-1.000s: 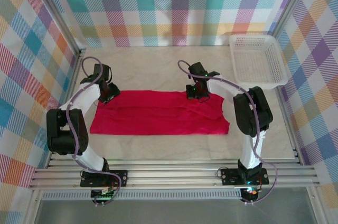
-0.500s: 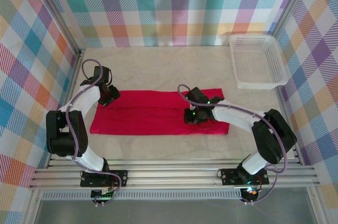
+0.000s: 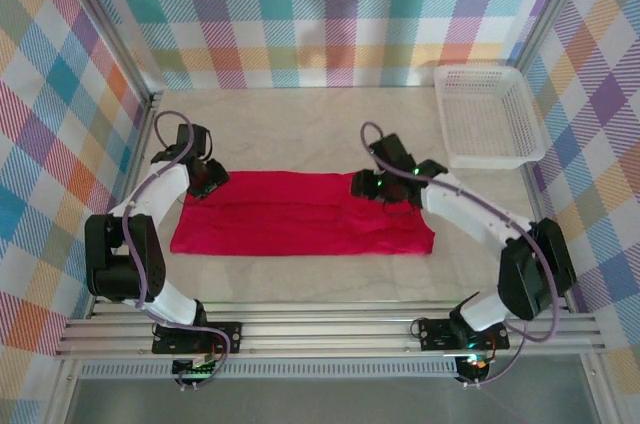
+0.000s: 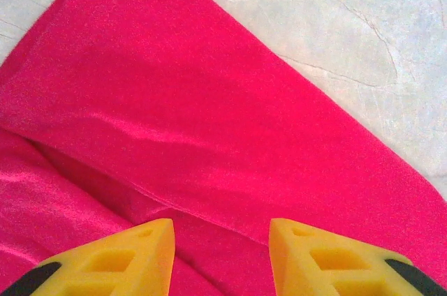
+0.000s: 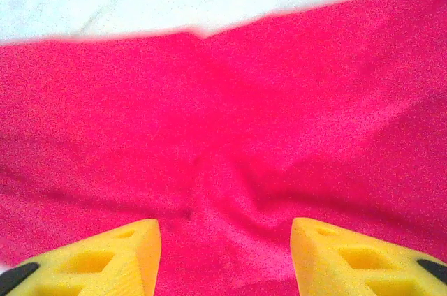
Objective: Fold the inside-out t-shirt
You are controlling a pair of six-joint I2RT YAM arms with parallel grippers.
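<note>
The inside-out t-shirt (image 3: 300, 216) lies flat on the table as a long bright red band, folded lengthwise. My left gripper (image 3: 205, 182) hovers over its far left corner. In the left wrist view its yellow fingertips (image 4: 140, 250) stand apart above a fold line in the t-shirt (image 4: 209, 121), and the left gripper (image 4: 222, 243) is open and holds nothing. My right gripper (image 3: 377, 187) is over the far edge, right of the middle. In the right wrist view the right gripper (image 5: 225, 243) is open above the wrinkled t-shirt (image 5: 230, 114), with nothing between its fingers.
A white mesh basket (image 3: 490, 114) stands at the far right corner of the pale marble table (image 3: 300, 124). Plaid walls close the table in on three sides. A metal rail (image 3: 320, 329) runs along the near edge by the arm bases.
My right gripper has opened; it swung toward the near edge of the shirt and came back to the far edge. The shirt's right end now lies flatter. The left arm stayed put.
</note>
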